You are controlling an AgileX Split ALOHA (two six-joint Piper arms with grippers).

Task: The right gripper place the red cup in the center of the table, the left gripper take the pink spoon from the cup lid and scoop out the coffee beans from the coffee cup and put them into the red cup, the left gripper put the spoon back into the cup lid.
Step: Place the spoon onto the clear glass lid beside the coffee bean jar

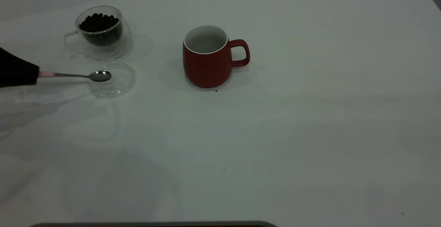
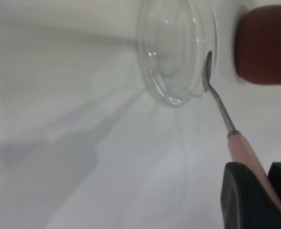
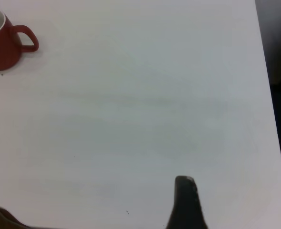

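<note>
Exterior view: the left gripper [image 1: 32, 73], matte black, sits at the table's left edge, closed on the pale pink handle of the pink spoon [image 1: 82, 75]. The spoon's silver neck runs straight out ahead of the claw and its shiny bowl lies over the near rim of the clear round glass cup lid [image 1: 113, 79]. Whether the bowl touches the glass or hovers just above it, cannot tell. Beyond the lid stands the clear double-walled coffee cup [image 1: 103, 32], heaped with dark coffee beans [image 1: 99, 22]. The dark-red ceramic red cup [image 1: 206, 57], white inside, stands well apart from the claw, about mid white table [image 1: 310, 134]. No beans can be seen inside it, though its bottom is hidden.

Left wrist view: black fingers [image 2: 245, 200] pinch only the handle's far end, and the bowl is at the lid's edge.

Right wrist view: only one black fingertip of the right gripper [image 3: 188, 205] shows, far from the red cup, idle; opening cannot be told.

Risks: the grip is at the handle's tip, so the spoon may swivel or slip when laid down on the lid. The bowl may snag the lid rim and drag the lid. The long reach may bump the glass cup.
</note>
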